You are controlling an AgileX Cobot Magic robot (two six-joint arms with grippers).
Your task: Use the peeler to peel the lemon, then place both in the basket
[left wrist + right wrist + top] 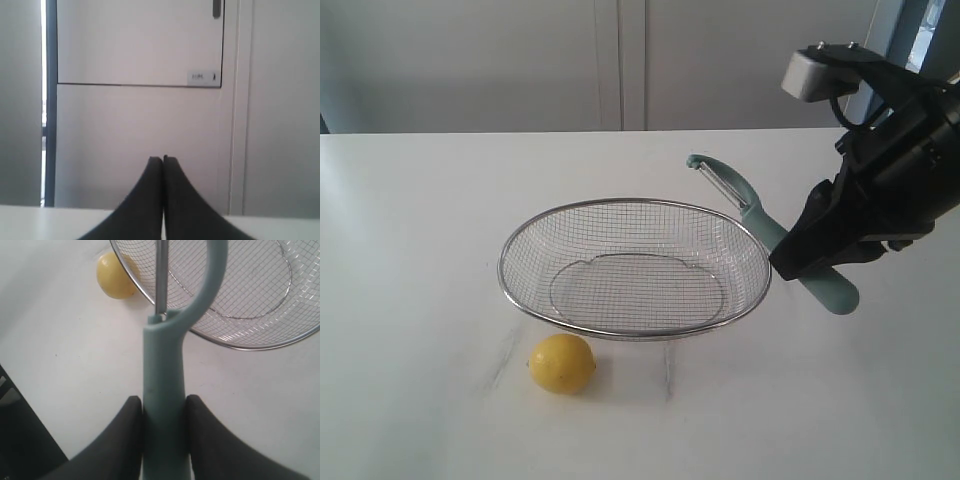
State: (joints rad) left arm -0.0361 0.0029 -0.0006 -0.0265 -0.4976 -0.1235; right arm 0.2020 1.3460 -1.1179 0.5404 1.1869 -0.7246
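Note:
A yellow lemon (pixel 562 363) rests on the white table just in front of the wire basket (pixel 510 262), and shows again as the lemon (pixel 114 276) beside the basket rim (pixel 240 344). My right gripper (pixel 810 262) is shut on the teal handle of the peeler (pixel 752 206), held above the table at the basket's right edge with its head pointing up and left. In the right wrist view the peeler (pixel 165 390) sits between both fingers of the gripper (pixel 164 402). My left gripper (pixel 163 159) is shut, empty and faces a wall; it is outside the exterior view.
The basket holds nothing. White table (pixel 420 220) surface spreads to the left of the basket and in front of the lemon. Grey cabinet panels (pixel 620 60) stand behind the table's far edge.

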